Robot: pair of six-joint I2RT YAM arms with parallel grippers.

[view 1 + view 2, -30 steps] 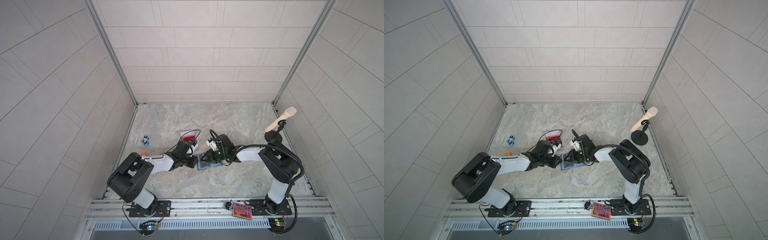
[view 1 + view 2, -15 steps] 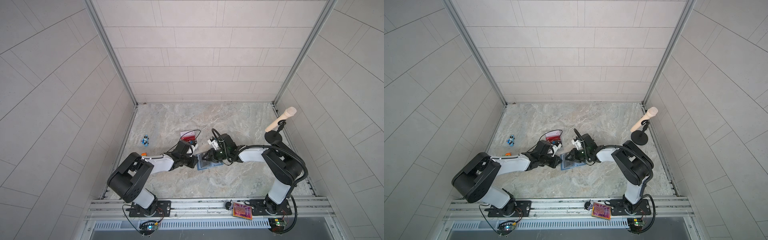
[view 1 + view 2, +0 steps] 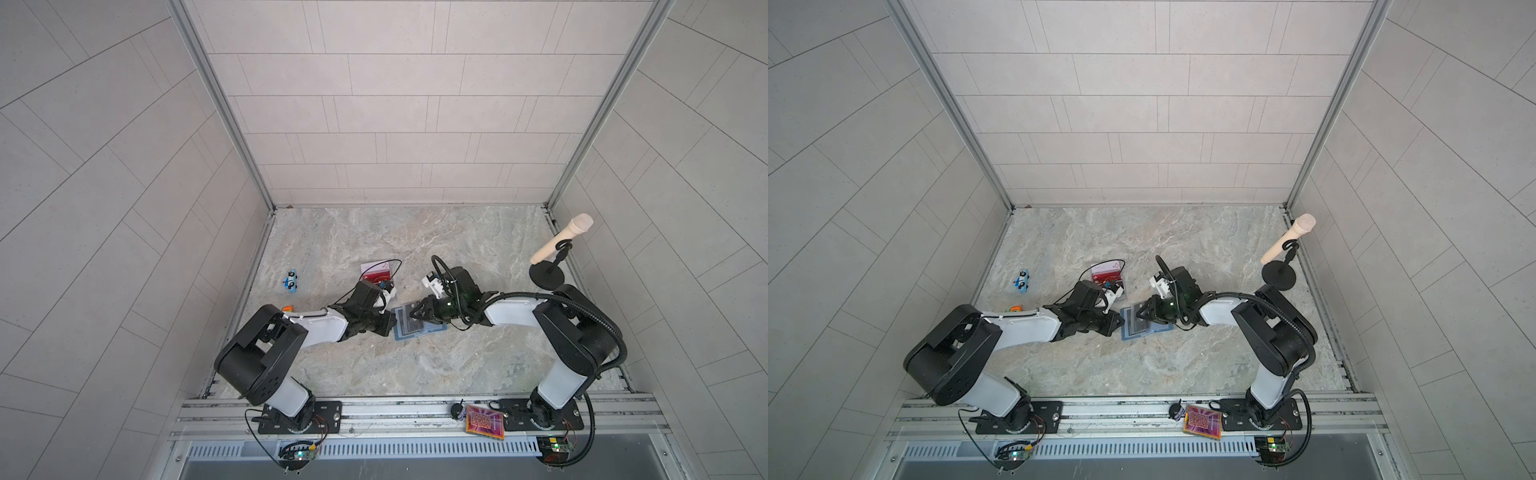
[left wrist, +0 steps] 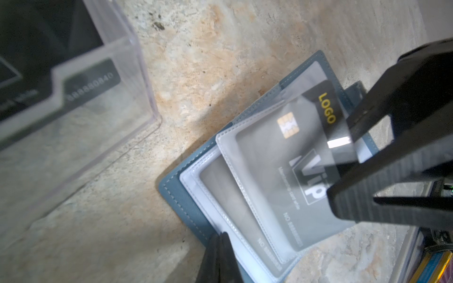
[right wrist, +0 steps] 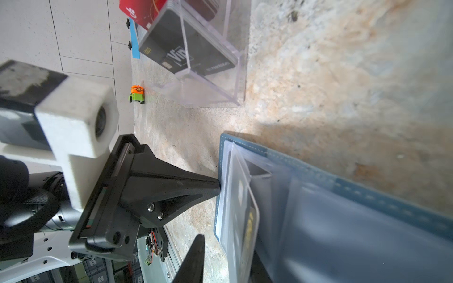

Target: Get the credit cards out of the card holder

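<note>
The slate-blue card holder (image 3: 419, 328) (image 3: 1144, 328) lies open on the marble, its clear sleeves fanned out. One raised sleeve holds a dark grey "Vip" credit card (image 4: 289, 159). My right gripper (image 4: 340, 159) (image 5: 228, 245) is open and straddles that sleeve's end; one finger (image 5: 193, 257) stands clear of the plastic, the other is hidden behind it. My left gripper (image 4: 220, 239) (image 3: 390, 326) is shut, with its tip pressed on the holder's opposite edge. Another dark card (image 5: 186, 52) and a red card (image 5: 144, 11) (image 3: 378, 274) sit in the stand.
A clear acrylic stand (image 5: 220, 80) (image 4: 137, 73) is just behind the holder. A blue toy car (image 3: 292, 282) and an orange-green toy (image 5: 137, 94) lie by the left wall. A microphone on a stand (image 3: 559, 245) rises at the right, and an orange-pink tile (image 3: 485, 422) rests on the front rail.
My right wrist has edged slightly to the right and its jaws have narrowed a little. The left arm and the holder have stayed put.
</note>
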